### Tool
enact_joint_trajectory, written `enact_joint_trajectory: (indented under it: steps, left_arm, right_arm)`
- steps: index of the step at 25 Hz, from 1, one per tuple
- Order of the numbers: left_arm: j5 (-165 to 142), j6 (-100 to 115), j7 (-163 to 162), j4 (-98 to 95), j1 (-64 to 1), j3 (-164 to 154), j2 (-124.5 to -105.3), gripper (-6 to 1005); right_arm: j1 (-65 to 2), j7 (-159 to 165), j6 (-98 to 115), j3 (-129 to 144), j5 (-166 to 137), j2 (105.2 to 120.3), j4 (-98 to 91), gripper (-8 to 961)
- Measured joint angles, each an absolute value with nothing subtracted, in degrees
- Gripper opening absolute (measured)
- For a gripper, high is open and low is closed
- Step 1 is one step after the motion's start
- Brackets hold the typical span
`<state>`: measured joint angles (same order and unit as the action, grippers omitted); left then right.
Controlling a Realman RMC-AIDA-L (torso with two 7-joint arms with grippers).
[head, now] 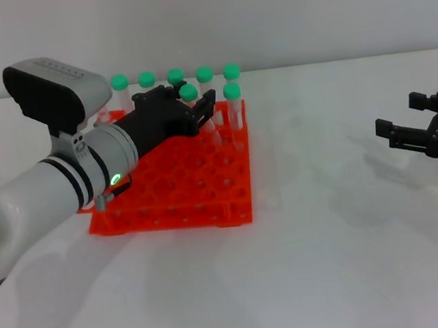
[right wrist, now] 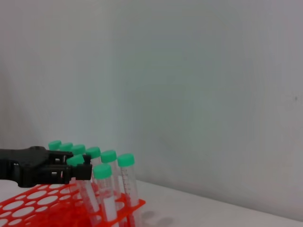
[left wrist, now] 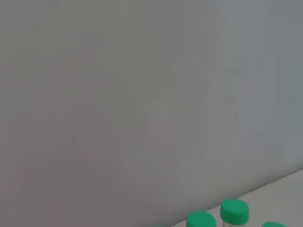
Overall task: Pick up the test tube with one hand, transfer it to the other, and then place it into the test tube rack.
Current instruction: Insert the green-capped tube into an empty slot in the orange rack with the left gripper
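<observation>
My left gripper (head: pixel 197 111), on the silver-white arm with black bands and a green light, is opening around the test tube (head: pixel 189 92). The tube leans over the back right part of the orange-red test tube rack (head: pixel 167 201). The right wrist view shows this gripper (right wrist: pixel 80 171), the tube's green cap (right wrist: pixel 75 161) and the rack (right wrist: pixel 28 208). The tube's lower end reaches the rack's top, and I cannot tell whether it is in a hole. My right gripper (head: pixel 401 122) is open and empty, low over the table at the far right.
Several other green-capped tubes (head: pixel 204 74) stand upright along the rack's back row, one more (head: pixel 231 90) just right of the leaning tube. Green caps (left wrist: pixel 234 210) show in the left wrist view. A white wall stands behind the white table (head: pixel 341 261).
</observation>
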<state>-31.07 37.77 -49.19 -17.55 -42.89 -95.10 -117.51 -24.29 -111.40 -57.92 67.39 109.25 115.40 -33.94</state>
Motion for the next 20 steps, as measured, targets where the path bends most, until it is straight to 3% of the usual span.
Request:
enact_joint_trajectory:
  steps: [5, 10, 13, 20]
  left_arm:
    - [-31.0, 39.3, -48.1, -19.4, -41.0, -94.9, -117.46, 423]
    - [-31.1, 46.5, -41.4, -25.3, -33.2, -90.8, -118.08, 633]
    - [-31.1, 51.6, -37.6, -28.7, -27.8, -88.3, -118.65, 855]
    - [-28.1, 65.7, -31.5, -28.7, -19.9, -84.3, -119.46, 893]
  right_arm:
    - [-24.2, -111.4, -57.6, 67.3, 109.0, 115.40, -33.9, 857]
    - [-23.5, -111.8, -58.1, 67.0, 109.2, 115.40, -34.0, 857]
    - [-22.9, -112.0, -58.3, 67.0, 109.3, 115.40, -34.1, 857]
    - [-21.1, -114.5, -60.3, 65.4, 110.0, 115.40, -34.1, 857]
